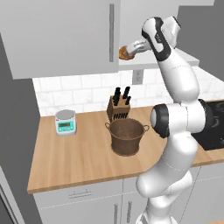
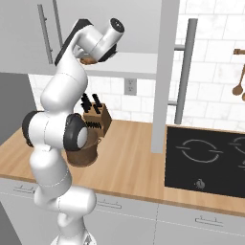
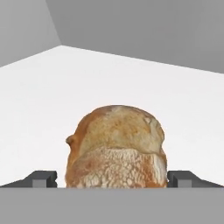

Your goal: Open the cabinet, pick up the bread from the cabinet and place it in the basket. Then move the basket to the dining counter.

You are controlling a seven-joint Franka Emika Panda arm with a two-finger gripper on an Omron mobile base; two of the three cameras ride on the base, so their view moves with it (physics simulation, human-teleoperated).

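The cabinet [image 1: 61, 35] is open on its right side, with the opened door [image 2: 165, 72] edge-on in the right base view. On its white shelf [image 3: 131, 78] sits the bread [image 3: 116, 146], a small golden-brown loaf [image 1: 123, 53]. My gripper [image 3: 113, 179] reaches into the cabinet and is open, one fingertip [image 3: 43, 178] on each side of the loaf, close to its flanks. The dark woven basket [image 1: 127, 136] stands on the wood worktop below, partly hidden behind the arm [image 2: 85, 154]. The dining counter is out of view.
A wooden knife block [image 1: 119, 107] stands just behind the basket against the white tiles. A small kitchen scale [image 1: 65, 121] sits to the left. A black hob [image 2: 206, 160] lies to the right. Wooden spoons [image 2: 238, 86] hang on the wall.
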